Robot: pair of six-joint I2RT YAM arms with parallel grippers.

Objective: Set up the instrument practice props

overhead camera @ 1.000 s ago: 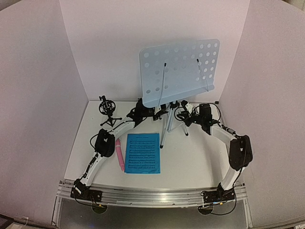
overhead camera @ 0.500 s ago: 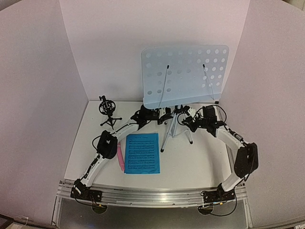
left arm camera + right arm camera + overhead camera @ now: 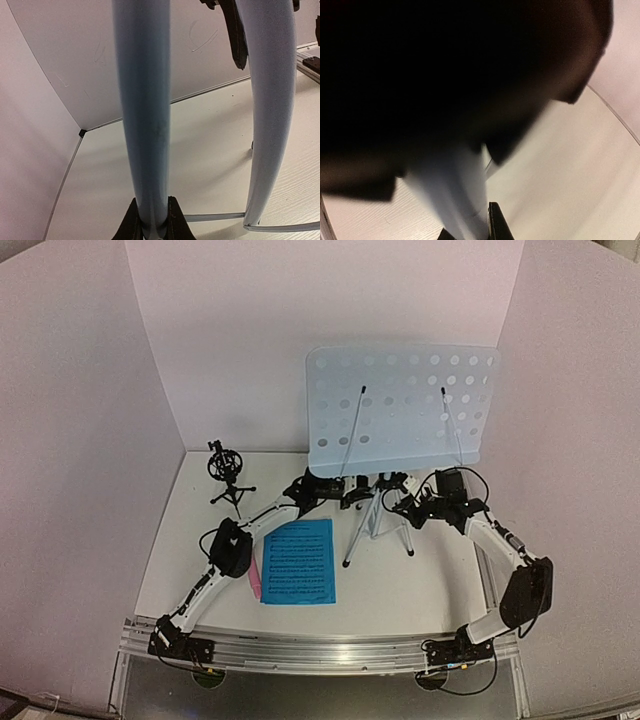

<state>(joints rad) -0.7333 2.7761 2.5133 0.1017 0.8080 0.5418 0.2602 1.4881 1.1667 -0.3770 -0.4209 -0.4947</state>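
Observation:
The pale-blue perforated music stand (image 3: 400, 405) stands upright on its silver tripod (image 3: 372, 525) at the back middle of the table. My left gripper (image 3: 348, 490) is shut on one tripod leg (image 3: 145, 125), which sits between the black fingertips (image 3: 131, 222). My right gripper (image 3: 405, 505) is closed on another leg (image 3: 462, 200); that view is blurred and mostly dark. A bright blue sheet-music page (image 3: 298, 560) lies flat in front. The pink microphone (image 3: 254, 580) lies beside it, partly under my left arm. The black tripod mic holder (image 3: 228, 475) stands at the back left.
White walls (image 3: 220, 340) enclose the table on the back and both sides. The metal rail (image 3: 320, 652) with both arm bases runs along the near edge. My right arm's elbow (image 3: 528, 592) is close to the right wall.
The music stand has shifted to the right, carried by both grippers. The right arm's elbow has swung toward the right wall. Page, microphone and mic holder have not moved.

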